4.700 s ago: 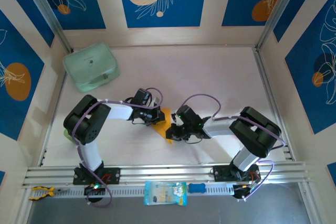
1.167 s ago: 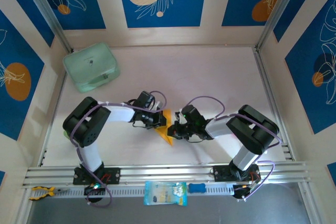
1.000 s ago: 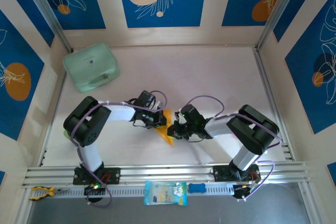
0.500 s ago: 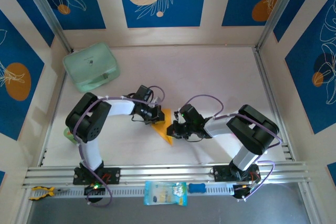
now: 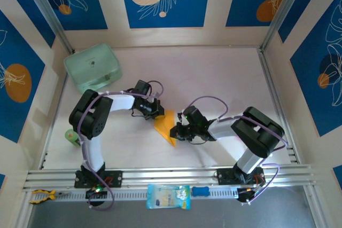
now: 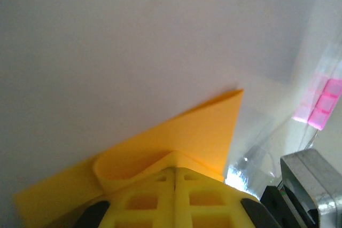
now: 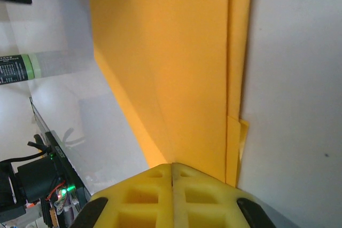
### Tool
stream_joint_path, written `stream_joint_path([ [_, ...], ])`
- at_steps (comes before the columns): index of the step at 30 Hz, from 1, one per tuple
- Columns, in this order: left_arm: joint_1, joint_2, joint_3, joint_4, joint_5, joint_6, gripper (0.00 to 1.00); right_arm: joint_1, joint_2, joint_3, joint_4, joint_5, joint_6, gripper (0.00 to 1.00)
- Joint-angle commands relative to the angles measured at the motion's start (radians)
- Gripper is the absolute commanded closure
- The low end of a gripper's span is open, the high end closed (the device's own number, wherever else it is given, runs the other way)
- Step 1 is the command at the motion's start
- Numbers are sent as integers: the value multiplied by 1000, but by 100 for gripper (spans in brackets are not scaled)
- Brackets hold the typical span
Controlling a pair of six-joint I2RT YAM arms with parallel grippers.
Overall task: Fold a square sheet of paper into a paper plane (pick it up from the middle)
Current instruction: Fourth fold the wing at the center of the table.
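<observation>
As you look from above, the folded square sheet of paper [image 5: 163, 124] lies on the table [image 5: 214, 78] between both arms. On your left wrist, the left gripper [image 6: 175, 172] pinches its curled edge. On your right wrist, the right gripper [image 7: 172, 168] pinches its end.

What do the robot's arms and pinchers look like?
The left arm and right arm are white tubes between chunky black joints, with thin purple cables looping along them. A small green light glows on the right one. The left gripper and right gripper have bright yellow fingers with square holes, like waffles.
</observation>
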Motion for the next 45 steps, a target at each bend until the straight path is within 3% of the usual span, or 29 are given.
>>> stream_joint_path([
  [1,80,37,25,11,-175,28,94,4,24,-61,-206,-8,-23,100],
  [12,91,17,93,-75,-203,38,94,-19,31,-53,-203,-54,-64,100],
  [19,82,-155,28,-82,-225,25,89,-36,32,-39,-209,-62,-82,100],
  [26,-34,-260,-69,-42,-135,53,89,-43,43,-29,-215,-64,-73,100],
  [32,-140,-186,-127,52,-78,35,91,-45,43,-31,-210,-66,-67,100],
  [39,-139,-67,-130,25,-133,68,94,-49,26,-22,-215,-81,-76,100],
  [45,-116,-36,-170,41,-120,49,96,-43,-84,51,-304,-64,-102,98],
])
